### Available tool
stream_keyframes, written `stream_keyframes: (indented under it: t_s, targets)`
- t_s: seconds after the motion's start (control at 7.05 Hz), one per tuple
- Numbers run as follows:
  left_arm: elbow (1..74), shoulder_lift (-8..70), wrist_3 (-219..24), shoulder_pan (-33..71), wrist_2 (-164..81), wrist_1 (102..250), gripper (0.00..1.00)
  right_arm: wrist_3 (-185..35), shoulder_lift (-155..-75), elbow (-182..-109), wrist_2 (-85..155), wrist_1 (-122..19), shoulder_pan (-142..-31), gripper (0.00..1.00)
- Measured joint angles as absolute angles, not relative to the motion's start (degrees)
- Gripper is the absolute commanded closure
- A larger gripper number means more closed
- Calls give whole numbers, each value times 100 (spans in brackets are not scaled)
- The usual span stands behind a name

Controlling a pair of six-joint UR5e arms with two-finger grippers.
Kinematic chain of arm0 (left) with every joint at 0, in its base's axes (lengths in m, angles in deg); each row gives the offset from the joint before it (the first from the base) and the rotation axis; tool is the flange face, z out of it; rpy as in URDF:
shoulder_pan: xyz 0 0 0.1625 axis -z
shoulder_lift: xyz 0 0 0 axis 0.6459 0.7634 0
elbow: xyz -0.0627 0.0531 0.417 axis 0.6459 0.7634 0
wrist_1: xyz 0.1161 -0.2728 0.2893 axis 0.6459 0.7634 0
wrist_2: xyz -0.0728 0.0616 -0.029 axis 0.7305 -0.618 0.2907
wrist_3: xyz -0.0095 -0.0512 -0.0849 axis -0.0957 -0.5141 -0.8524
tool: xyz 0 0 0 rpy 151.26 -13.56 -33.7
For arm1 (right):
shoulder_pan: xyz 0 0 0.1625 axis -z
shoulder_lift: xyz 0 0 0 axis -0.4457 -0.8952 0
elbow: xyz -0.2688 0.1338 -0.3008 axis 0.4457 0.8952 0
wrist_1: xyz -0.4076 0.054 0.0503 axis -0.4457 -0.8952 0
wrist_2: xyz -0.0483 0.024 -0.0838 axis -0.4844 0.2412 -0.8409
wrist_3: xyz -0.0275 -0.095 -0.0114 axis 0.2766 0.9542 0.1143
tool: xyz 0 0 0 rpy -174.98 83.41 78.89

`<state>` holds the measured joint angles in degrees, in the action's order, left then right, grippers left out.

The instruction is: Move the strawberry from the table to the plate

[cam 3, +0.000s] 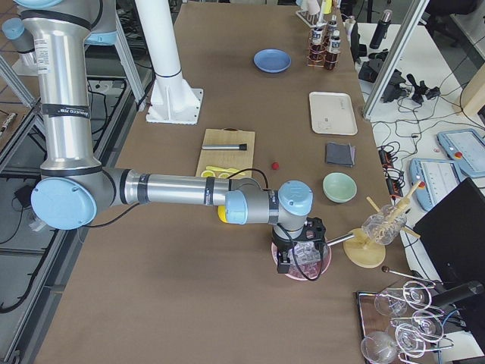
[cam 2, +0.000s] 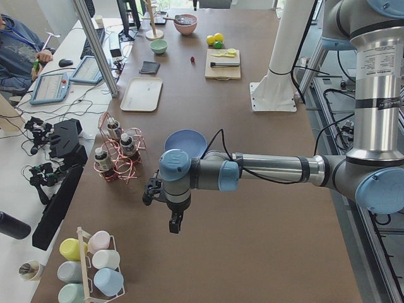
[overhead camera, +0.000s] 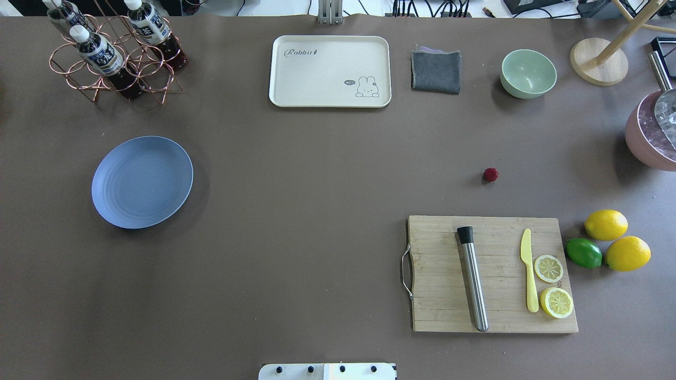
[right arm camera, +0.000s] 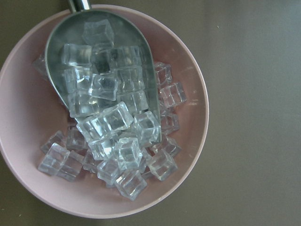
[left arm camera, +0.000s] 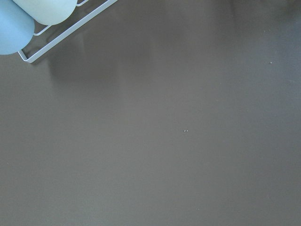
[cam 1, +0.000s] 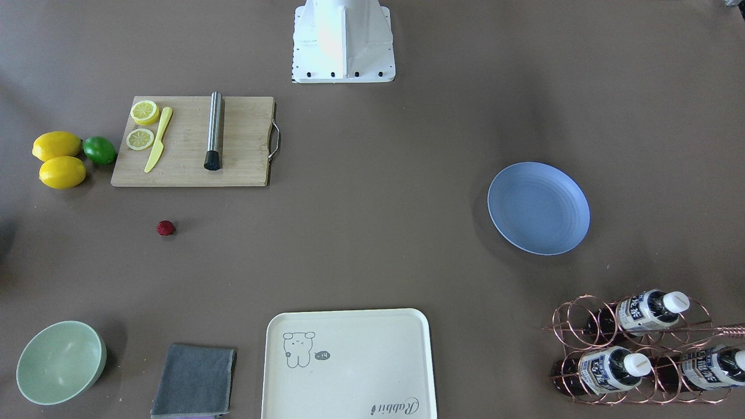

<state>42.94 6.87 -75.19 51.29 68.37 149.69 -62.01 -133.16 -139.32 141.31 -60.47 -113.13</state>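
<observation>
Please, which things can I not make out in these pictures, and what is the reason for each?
Left gripper: shows only in the exterior left view, small; open or shut cannot be told.
Right gripper: shows only in the exterior right view, over the pink bowl; same doubt.
Pink bowl: cut off by the right edge of the overhead view.
Strawberry: too small in every view for surface detail.

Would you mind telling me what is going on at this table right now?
Nothing is being handled yet. The strawberry lies alone on the table, near the cutting board, and the plate sits empty far across from it. Both arms are out at the table's ends: the left hand hangs over bare table, the right hand over a pink bowl of ice cubes.
</observation>
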Motion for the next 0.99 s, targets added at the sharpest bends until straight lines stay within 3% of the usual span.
stream_keyframes:
  t_s: [0.99]
  targets:
    - [4456, 612, -7499, 5249, 8487, 15310, 1, -6210, -13321, -13931, 14133, -6047, -11313, 0]
